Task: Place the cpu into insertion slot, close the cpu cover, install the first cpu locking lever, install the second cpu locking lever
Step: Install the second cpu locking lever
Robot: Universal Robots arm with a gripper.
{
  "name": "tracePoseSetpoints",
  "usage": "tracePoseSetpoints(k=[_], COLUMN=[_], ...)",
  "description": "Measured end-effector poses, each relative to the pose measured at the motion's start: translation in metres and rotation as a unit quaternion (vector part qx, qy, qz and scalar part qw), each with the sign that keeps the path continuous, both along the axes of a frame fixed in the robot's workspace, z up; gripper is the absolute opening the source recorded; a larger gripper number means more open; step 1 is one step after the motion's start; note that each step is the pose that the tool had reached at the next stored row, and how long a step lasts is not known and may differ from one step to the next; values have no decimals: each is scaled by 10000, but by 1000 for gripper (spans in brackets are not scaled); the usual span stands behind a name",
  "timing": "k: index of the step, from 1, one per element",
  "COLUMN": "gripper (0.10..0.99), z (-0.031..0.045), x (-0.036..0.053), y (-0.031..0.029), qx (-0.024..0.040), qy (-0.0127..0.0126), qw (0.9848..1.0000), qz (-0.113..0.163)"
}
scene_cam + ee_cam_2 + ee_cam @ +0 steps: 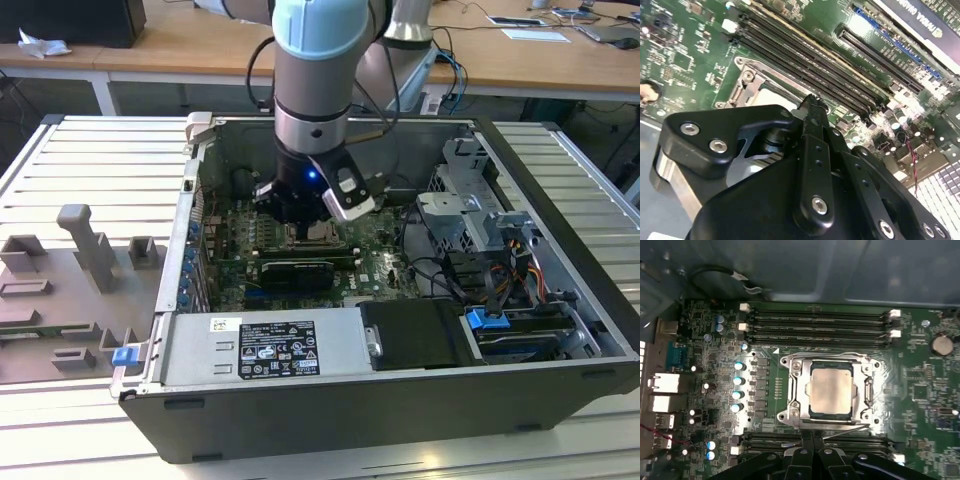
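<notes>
With the cpu [831,390] seated in the insertion slot [866,371] at the first wrist view's centre, framed by the cpu cover [799,390], the clenched, empty gripper [813,436] is best pressed squarely at the socket's lower edge.

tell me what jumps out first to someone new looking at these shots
The big arm plunging into the open computer case in the exterior view. Under it, in the first wrist view, the cpu sits in the insertion slot with the cpu cover down around it, and the gripper at the socket's edge.
</notes>
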State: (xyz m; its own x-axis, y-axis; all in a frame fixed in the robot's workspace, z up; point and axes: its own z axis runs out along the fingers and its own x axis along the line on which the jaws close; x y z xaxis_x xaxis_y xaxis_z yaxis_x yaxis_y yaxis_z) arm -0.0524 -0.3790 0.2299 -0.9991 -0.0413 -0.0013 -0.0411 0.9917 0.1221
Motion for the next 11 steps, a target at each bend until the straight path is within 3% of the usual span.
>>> tracePoseSetpoints(k=[4,6,7,9,10,11], gripper=[106,106,106,106,106,106], z=[-74,-90,-95,-100,-103,-106], x=[-26,-38,-42,-57,-71,-79], y=[0,-8,-13,-37,-59,-75], qx=[9,52,88,214,309,354], qy=[0,1,0,0,-1,-1], qw=[10000,10000,10000,9998,9995,9994], qz=[9,12,12,11,11,11])
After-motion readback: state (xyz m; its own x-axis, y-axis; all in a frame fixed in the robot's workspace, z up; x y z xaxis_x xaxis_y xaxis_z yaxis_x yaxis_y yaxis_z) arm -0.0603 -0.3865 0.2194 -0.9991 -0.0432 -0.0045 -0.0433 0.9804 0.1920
